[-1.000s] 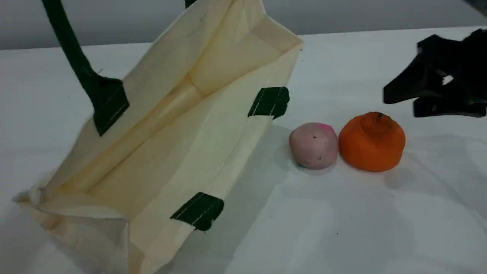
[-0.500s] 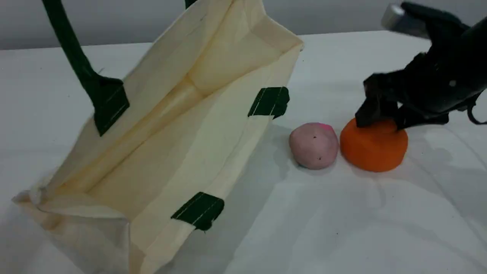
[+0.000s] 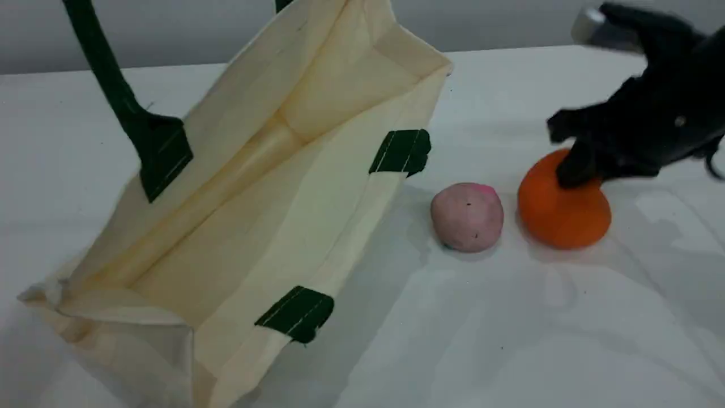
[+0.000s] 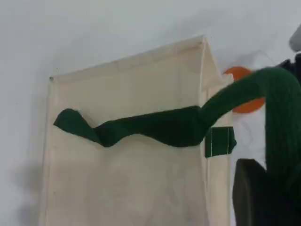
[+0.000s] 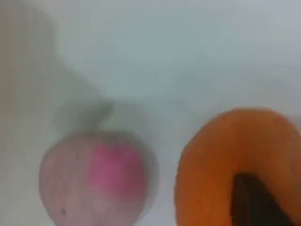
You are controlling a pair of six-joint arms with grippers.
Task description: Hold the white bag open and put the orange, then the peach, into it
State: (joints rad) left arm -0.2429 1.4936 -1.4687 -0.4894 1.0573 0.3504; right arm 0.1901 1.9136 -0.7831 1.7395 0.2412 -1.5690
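The white bag (image 3: 243, 226) lies tilted on the table with its mouth wide open toward the camera. Its dark green handle (image 3: 107, 79) runs up out of the scene view. In the left wrist view the handle (image 4: 155, 125) leads into my left gripper (image 4: 263, 188), which is shut on it. The peach (image 3: 467, 218) rests just right of the bag. Beside it is the orange (image 3: 566, 218), with my right gripper (image 3: 572, 170) shut on its top. In the right wrist view a dark fingertip (image 5: 254, 197) presses the orange (image 5: 221, 165), and the peach (image 5: 94, 174) sits to its left.
A white cloth covers the table (image 3: 510, 340), with a grey wall behind its far edge. Bare cloth stretches in front of the fruits and between the peach and the bag's mouth.
My right gripper came in from the right, dropped onto the orange and shut on its top. The orange has tipped and shifted slightly up and right. Bag and peach stayed put.
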